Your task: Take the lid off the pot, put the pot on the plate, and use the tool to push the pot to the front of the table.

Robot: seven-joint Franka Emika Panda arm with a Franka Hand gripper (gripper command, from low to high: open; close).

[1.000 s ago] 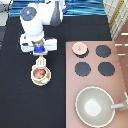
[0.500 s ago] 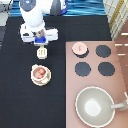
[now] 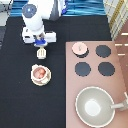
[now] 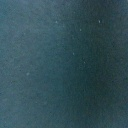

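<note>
The pink pot (image 3: pixel 40 74), its reddish inside showing, sits on the cream plate (image 3: pixel 33 81) on the black table (image 3: pixel 20 105), left of the stove. The pink lid (image 3: pixel 79 48) with its knob lies on the stove's upper-left corner, apart from the pot. The pale spatula tool (image 3: pixel 41 52) shows between the pot and the gripper (image 3: pixel 40 45), just under the hand's blue block toward the exterior view's bottom. The gripper has hold of the tool. The wrist view holds only dark tabletop (image 4: pixel 64 64).
A pinkish-brown stove panel (image 3: pixel 117 80) with several black burners (image 3: pixel 83 69) fills the exterior view's right. A large grey-beige sink basin with a tap is set in its lower part. The white arm (image 3: pixel 32 17) stands over the table's top left.
The arm has drawn back toward the exterior view's top, away from the pot. The tool now shows below the hand. Pot, plate and lid have stayed put.
</note>
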